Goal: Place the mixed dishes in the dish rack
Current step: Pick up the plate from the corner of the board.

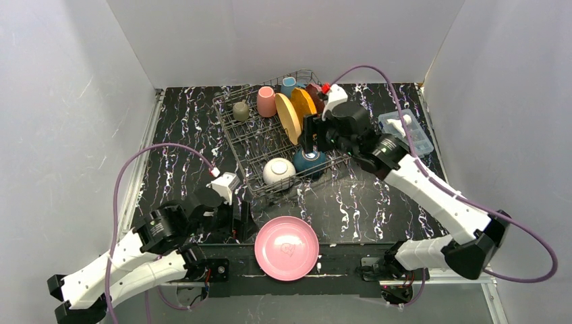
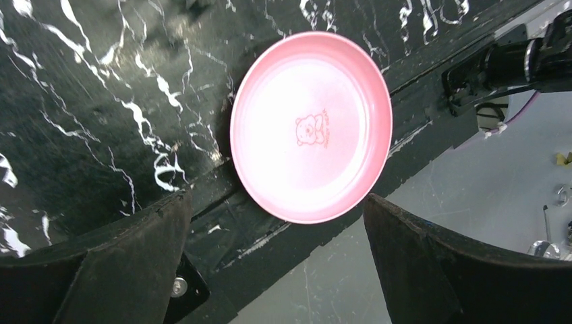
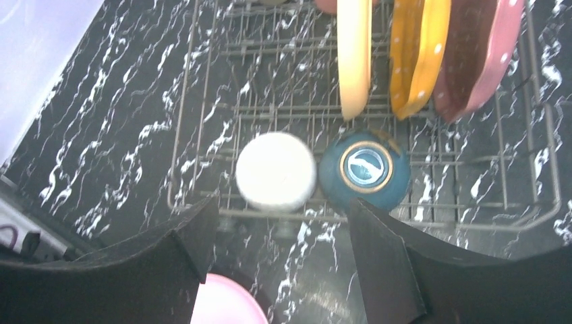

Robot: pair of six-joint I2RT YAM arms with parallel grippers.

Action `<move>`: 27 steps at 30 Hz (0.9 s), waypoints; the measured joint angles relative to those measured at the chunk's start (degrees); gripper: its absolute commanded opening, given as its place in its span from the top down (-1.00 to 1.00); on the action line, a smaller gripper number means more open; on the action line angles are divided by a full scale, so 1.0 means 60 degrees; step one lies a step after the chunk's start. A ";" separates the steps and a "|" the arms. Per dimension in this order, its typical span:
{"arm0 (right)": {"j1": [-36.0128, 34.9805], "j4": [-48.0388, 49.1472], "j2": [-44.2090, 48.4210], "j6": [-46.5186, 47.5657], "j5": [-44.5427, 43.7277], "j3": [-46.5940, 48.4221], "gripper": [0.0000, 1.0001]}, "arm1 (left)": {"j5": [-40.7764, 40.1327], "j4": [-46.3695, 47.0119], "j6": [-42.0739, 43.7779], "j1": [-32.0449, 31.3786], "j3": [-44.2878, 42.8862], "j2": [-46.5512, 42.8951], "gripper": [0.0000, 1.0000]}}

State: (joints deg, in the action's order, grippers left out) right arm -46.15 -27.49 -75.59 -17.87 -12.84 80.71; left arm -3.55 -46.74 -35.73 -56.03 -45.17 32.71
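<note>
The dish rack [image 1: 253,145] holds an olive mug [image 1: 241,110], a pink mug [image 1: 266,101], a blue mug [image 1: 289,85], upright yellow [image 1: 288,117], orange [image 1: 303,102] and dark red [image 1: 315,93] plates, a white bowl [image 1: 278,171] and a teal bowl [image 1: 309,162]. A smooth pink plate [image 1: 286,248] lies flat at the table's near edge. My left gripper [image 1: 237,219] is open just left of it; the plate [image 2: 311,126] lies ahead of the fingers, untouched. My right gripper [image 1: 311,138] hovers open above the upturned white bowl [image 3: 275,171] and teal bowl [image 3: 365,169], holding nothing.
A clear plastic box [image 1: 407,131] with a white item sits right of the rack, beside the right arm. The rack's front wire rim [image 3: 472,216] runs just past the right fingers. The pink plate [image 3: 226,304] overhangs the black front strip [image 2: 283,263].
</note>
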 measured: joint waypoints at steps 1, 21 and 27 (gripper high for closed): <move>-0.0004 -0.0047 0.0233 -0.0047 0.0138 -0.0215 -0.57 | 0.0066 -0.0004 -0.0131 0.0000 0.0084 0.0098 -0.97; -0.0200 -0.0102 0.2419 -0.1643 0.1840 -0.4980 -0.42 | 0.1377 0.0678 -0.2401 0.0000 0.2153 0.1173 -0.77; -0.0488 0.0193 0.2459 -0.2040 0.2197 -0.5646 -0.39 | 0.1497 0.1333 -0.2805 0.0000 0.2619 0.1657 -0.57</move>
State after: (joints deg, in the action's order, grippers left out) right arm -49.08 -26.33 -60.84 -30.11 0.34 46.83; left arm 5.43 -38.74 -52.56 -56.03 -29.45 42.65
